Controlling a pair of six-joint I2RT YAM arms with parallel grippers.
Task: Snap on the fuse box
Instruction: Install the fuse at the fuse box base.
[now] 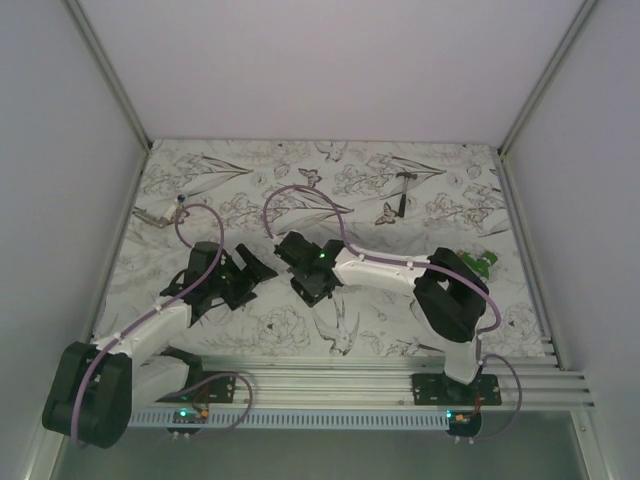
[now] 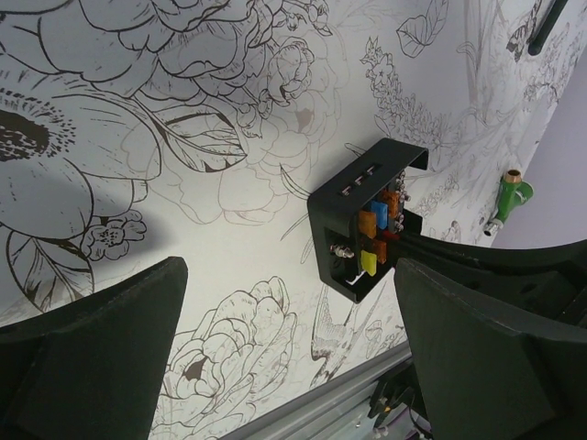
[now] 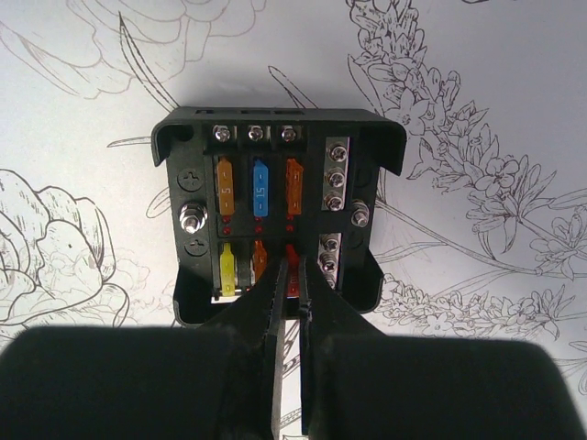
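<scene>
One fuse box (image 3: 275, 215) lies flat on the flower-printed table (image 1: 250, 170), face up. It carries six fuses (image 3: 260, 188) in two rows of three: amber, blue and orange in the far row, yellow, orange and red in the near row. The right gripper (image 3: 292, 286) stands directly over the box's near edge, its two fingers drawn almost together with only a slit between them, and its tips sit at the red fuse (image 3: 291, 257). Whether they pinch it cannot be told. The left gripper (image 2: 289, 266) is near the box on its left, jaws spread wide and empty. One hammer (image 1: 403, 190) lies beyond the box, and one green object (image 1: 478, 262) lies well to the box's right.
</scene>
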